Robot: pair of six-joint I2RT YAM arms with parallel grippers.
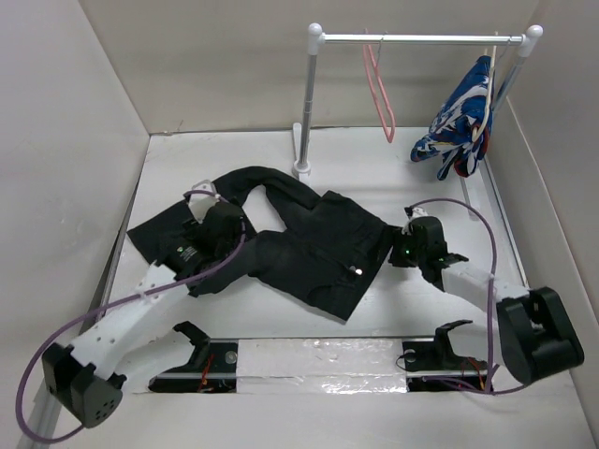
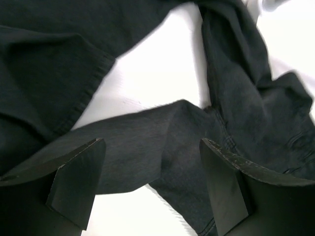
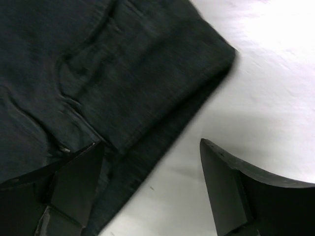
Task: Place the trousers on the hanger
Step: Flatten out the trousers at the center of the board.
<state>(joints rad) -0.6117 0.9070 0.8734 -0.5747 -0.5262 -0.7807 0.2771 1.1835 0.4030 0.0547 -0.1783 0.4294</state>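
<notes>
Left gripper (image 2: 151,147) above trousers (image 2: 246,108), hanger (image 1: 379,94) seen overhead

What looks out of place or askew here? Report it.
The trousers lie rumpled on the table, legs bent and twisted rather than spread flat. The hanger hangs bare on the rail. Nothing looks spilled or damaged.

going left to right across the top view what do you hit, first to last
left pincer → rack's left post → pink hanger → patterned garment; the trousers span too much of the width to place
</notes>
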